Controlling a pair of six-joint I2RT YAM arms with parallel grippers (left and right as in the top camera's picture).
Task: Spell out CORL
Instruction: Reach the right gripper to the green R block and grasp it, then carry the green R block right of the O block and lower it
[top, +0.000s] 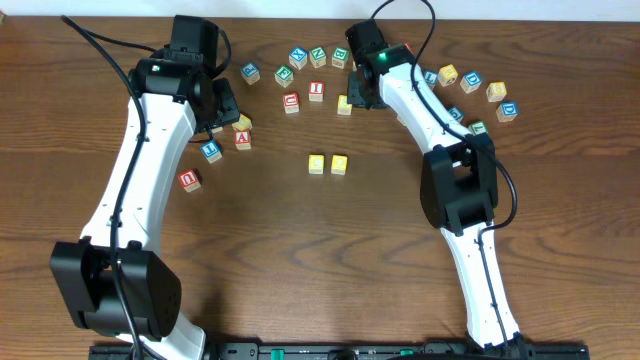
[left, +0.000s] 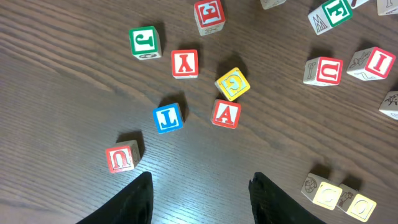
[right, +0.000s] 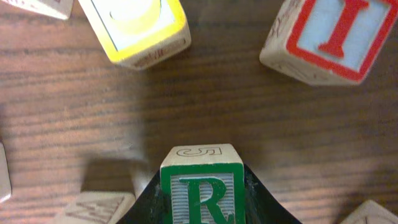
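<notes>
Currently right gripper (right: 202, 208) jaws clamp green-lettered wooden R cube (right: 202, 180), apparently still on brown wood table (top: 320, 250). Likely bound for the spot beside two yellow-faced wooden cubes (top: 316, 163) at centre. Left gripper (left: 200, 199) jaws wide, empty, hovering clear.

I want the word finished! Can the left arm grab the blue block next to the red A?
Probably yes. The left gripper is open and empty, the blue block sits just ahead with bare wood between, and the red A stands apart.

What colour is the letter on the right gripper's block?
Green, on the wooden R block; best in right wrist view.
</notes>
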